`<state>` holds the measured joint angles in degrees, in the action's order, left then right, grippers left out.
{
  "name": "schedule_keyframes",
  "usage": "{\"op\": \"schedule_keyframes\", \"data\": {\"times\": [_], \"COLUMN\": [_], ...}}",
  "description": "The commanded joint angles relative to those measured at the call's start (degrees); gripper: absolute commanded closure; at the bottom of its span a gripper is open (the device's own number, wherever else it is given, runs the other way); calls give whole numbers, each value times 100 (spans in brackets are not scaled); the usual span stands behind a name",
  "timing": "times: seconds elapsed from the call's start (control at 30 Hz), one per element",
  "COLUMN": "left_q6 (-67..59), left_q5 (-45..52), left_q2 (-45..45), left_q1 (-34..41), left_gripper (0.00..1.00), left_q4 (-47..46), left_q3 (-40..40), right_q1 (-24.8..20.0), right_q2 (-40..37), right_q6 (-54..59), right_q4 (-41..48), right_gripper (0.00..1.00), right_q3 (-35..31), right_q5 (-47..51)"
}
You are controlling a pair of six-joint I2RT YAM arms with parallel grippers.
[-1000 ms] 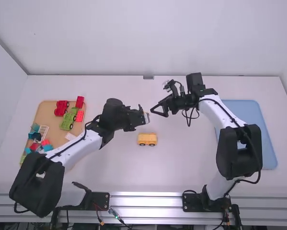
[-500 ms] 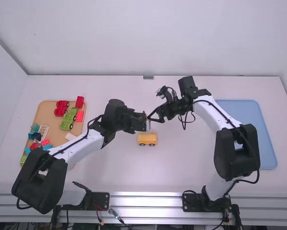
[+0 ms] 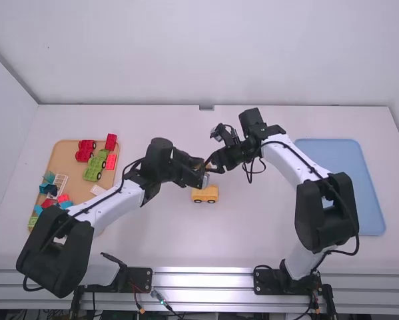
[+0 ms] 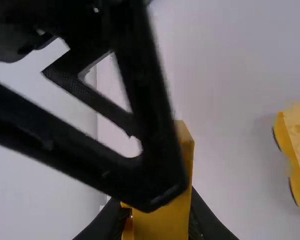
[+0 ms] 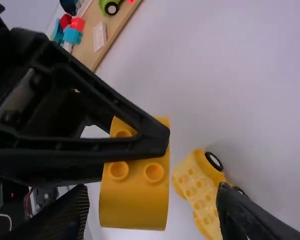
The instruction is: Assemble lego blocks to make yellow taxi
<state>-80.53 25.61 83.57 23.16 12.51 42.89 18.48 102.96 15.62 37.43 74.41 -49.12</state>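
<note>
One block sits pinched in the left gripper. The right gripper, fingers spread, flanks it near a toy car.

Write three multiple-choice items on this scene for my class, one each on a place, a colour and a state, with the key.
1. The wheeled yellow piece is: A) on the tan tray; B) on the table; C) in a gripper.
2. The tray by the right arm is: A) green; B) red; C) blue.
3. The right gripper is: A) open; B) shut on a block; C) shut on nothing.

Key:
1 B: its wheels meet the white surface.
2 C: its surface shows blue.
3 A: its fingers stand apart.
</note>
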Motion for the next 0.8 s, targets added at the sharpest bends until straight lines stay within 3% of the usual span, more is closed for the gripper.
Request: {"op": "schedule_keyframes", "data": {"times": [0.0,0.1,0.53,0.77], "left_q6": [-435,-619,-748,-807], "left_q5": [348,393,343,546], "left_q2": [2,48,258,354], "left_q1": [11,11,11,11], "left_gripper": [98,98,98,98], "left_q4": [-7,2,297,328], "left_q3": [-87,-118,-118,-118], "right_q1": [35,33,297,291], "right_q2": [57,57,57,57], "right_q6": [-39,-44,-444,-446], "right_q4": [52,83,210,208], "right_gripper": [36,40,41,53], "right_q3": [144,142,142,142], "right_q5": [-28,9,640,636]}}
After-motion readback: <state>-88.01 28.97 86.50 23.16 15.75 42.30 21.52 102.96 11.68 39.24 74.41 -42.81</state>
